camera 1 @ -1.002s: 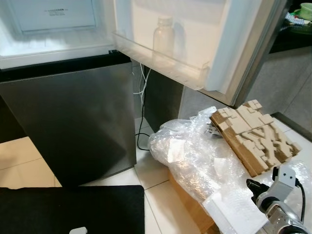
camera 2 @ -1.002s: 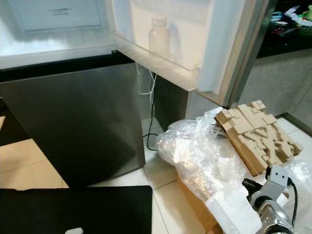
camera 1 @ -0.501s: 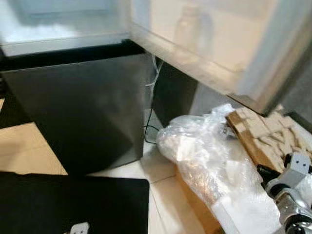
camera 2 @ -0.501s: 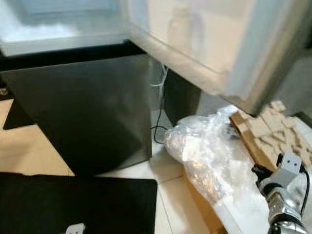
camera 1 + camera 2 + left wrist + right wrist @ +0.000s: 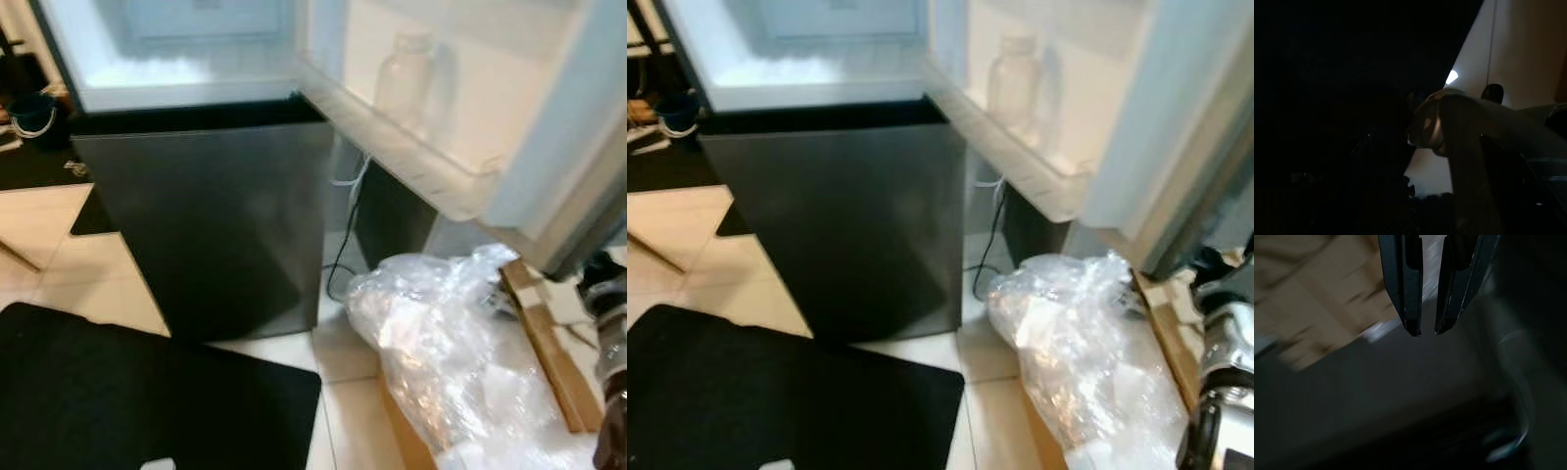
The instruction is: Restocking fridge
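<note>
Fridge [image 5: 211, 230]: door swung open.
Bottle [image 5: 404, 78]: upright in door shelf [image 5: 411, 162], cap upward.
Right gripper [image 5: 1423, 330]: fingers nearly together, empty.
Left gripper: jaws cannot be told.

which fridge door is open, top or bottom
The upper door, swung out with a clear bottle in its shelf; the dark steel lower door is shut.

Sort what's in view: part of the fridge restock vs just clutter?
Job:
- fridge, upper door open
- door shelf
- clear bottle standing in that shelf
- right gripper, holding nothing

Clutter:
- bubble wrap heaped on cardboard
- black mat on the floor
- cable beside the fridge
</note>
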You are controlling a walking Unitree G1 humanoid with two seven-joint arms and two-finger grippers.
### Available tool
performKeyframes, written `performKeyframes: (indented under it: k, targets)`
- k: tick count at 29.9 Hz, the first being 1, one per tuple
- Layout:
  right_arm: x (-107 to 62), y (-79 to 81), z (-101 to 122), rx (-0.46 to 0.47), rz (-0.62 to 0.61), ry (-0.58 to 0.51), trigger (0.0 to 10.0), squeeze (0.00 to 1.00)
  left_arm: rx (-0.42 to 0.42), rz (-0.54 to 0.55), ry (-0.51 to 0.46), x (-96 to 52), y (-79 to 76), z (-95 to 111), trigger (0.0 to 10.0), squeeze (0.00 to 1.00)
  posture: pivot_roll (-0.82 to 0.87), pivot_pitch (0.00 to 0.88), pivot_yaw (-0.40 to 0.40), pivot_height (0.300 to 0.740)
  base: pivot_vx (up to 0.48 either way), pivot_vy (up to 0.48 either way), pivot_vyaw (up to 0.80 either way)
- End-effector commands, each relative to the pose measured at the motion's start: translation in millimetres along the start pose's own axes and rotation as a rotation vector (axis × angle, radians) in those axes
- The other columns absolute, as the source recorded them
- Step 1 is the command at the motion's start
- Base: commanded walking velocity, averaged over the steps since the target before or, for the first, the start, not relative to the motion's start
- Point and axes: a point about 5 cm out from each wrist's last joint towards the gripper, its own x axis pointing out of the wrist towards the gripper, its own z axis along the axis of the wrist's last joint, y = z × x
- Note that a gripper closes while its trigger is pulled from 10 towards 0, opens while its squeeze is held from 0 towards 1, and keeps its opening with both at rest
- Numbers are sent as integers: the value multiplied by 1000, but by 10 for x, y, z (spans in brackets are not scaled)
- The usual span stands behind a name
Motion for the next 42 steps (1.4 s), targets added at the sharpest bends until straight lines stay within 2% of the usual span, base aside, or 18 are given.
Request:
performKeyframes:
  k: [1,2,4,5,6,7,9,12,16,18,23,25,26,31,34,36,41,42]
  targets:
    - [7,6,20,-5,-11,-14,10000,0,0,6,10,-12,18,-33,10000,0,-23,0,-31,740,0,0,0]
    - [13,-7,45,-8,-22,-21,10000,0,-1,6,10,-12,17,-34,10000,0,-23,0,-31,740,0,0,0]
    - [45,-61,205,98,-46,-95,10000,0,-5,5,7,-11,16,-31,10000,0,-23,0,-31,740,0,0,0]
    - [73,-34,295,203,5,-145,10000,0,-7,3,6,-11,15,-30,10000,0,-23,0,-31,740,0,0,0]
    - [73,-34,295,203,5,-145,10000,0,-7,3,6,-11,15,-30,10000,0,-23,0,-31,740,0,0,0]
    - [103,46,392,301,117,-198,10000,0,-9,2,5,-11,15,-29,10000,0,-23,0,-31,740,0,0,0]
    - [103,46,392,301,117,-198,10000,0,-9,2,5,-11,15,-29,10000,0,-23,0,-31,740,0,0,0]
    - [87,342,653,455,534,-332,10000,0,-12,-2,4,-10,14,-25,10000,0,-22,0,-27,740,0,0,0]
    - [45,490,700,420,691,-326,10000,0,-12,-3,5,-10,14,-24,10000,0,-25,0,-26,740,0,0,0]
    - [15,630,688,353,789,-288,10000,0,-14,-4,5,-10,12,-24,10000,0,-25,0,-26,740,0,0,0]
    - [-9,737,681,320,852,-271,10000,0,-15,-5,5,-10,13,-24,10000,0,-27,0,-25,740,0,0,0]
    - [-79,879,696,289,980,-250,10000,0,-16,-5,6,-10,12,-25,10000,0,-27,0,-25,740,0,0,0]
    - [-79,879,696,289,980,-250,10000,0,-16,-5,6,-10,12,-25,10000,0,-27,0,-25,740,0,0,0]
    - [-522,1371,787,289,1448,-196,10000,0,-15,-7,5,-9,13,-19,10000,0,-33,0,-22,740,0,0,0]
    - [-749,1567,870,328,1629,-184,10000,0,-15,-8,4,-6,9,-13,10000,0,-33,0,-22,740,0,0,0]
    - [-957,1725,993,434,1795,-210,10000,0,-17,-11,3,-3,1,-10,10000,0,-33,0,-22,740,0,0,0]
    - [-1108,1818,1023,479,1905,-214,10000,0,-18,-12,2,-1,-8,-10,10000,0,-34,0,-24,740,0,0,0]
    - [-1042,1841,952,449,1848,-200,10000,0,-19,-13,3,1,-14,-12,10000,0,-36,0,-24,740,0,0,0]
